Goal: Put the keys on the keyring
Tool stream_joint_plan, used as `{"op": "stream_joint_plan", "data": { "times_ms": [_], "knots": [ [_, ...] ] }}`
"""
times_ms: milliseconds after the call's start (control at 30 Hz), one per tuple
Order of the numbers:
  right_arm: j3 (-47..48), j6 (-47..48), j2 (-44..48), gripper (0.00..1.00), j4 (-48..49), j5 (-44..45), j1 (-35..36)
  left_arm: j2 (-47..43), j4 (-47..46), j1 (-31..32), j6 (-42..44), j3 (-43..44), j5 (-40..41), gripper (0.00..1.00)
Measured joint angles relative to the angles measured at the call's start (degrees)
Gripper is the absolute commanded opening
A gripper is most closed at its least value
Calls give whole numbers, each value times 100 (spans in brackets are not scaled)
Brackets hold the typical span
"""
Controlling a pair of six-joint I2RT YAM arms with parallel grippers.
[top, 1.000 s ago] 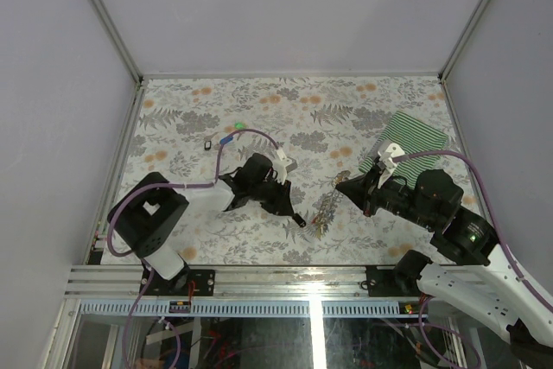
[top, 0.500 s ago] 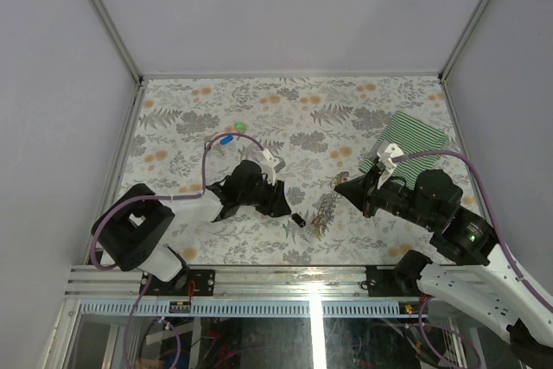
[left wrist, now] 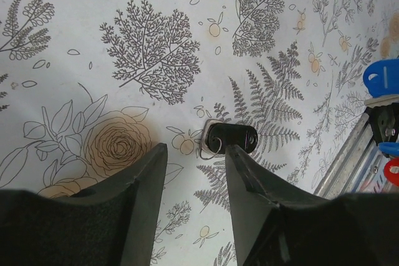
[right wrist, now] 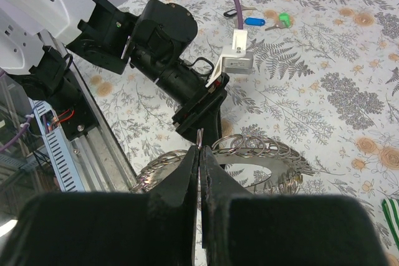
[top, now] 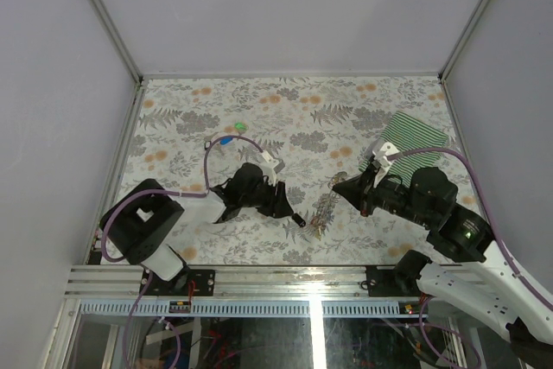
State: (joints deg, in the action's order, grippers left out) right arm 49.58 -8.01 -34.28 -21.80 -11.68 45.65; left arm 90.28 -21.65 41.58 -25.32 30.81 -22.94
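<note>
Its tips still down at the black key (left wrist: pixel 232 136) as they were a second ago, the left gripper (left wrist: pixel 195 154) has since let its fingers (left wrist: pixel 144 185) part. They now stand moderately apart with nothing between them. The key, a small wire loop on its end, lies flat on the floral tablecloth (top: pixel 346 110) just ahead of the tips, where it lay before. The right gripper (right wrist: pixel 199 152) has shifted slightly, and its fingers stay pressed tight together, pinching a thin wire loop that sticks up at the near edge of the keyring. The ring itself, dark and flat, hangs in the air with a tangle of silvery wire loops (right wrist: pixel 249 146), and how these join it cannot be made out. The blue key (top: pixel 226 139) and the green key (top: pixel 239 126) lie well away from the keyring, beyond the left arm, unmoved; a small dark object (top: pixel 210 144) next to the blue key is too small to identify. The green striped cloth (top: pixel 415 138) lies on the far side of the keyring, partly hidden by the right arm. In the left wrist view blue and red plastic pieces (left wrist: pixel 381 78) are cut off by the picture's right edge, so whether they are keys is unclear
</note>
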Motion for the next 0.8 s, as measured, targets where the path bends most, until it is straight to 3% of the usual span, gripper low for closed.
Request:
{"op": "stream_joint_plan", "data": {
  "times_ms": [567, 800],
  "knots": [
    [0, -4, -33, 0, 144, -2, 0, 83, -310, 269, -96, -94, 216, 35],
    [0, -20, -33, 0, 153, -4, 0, 81, -278, 275, -63, -109, 271, 25]
  ]
}}
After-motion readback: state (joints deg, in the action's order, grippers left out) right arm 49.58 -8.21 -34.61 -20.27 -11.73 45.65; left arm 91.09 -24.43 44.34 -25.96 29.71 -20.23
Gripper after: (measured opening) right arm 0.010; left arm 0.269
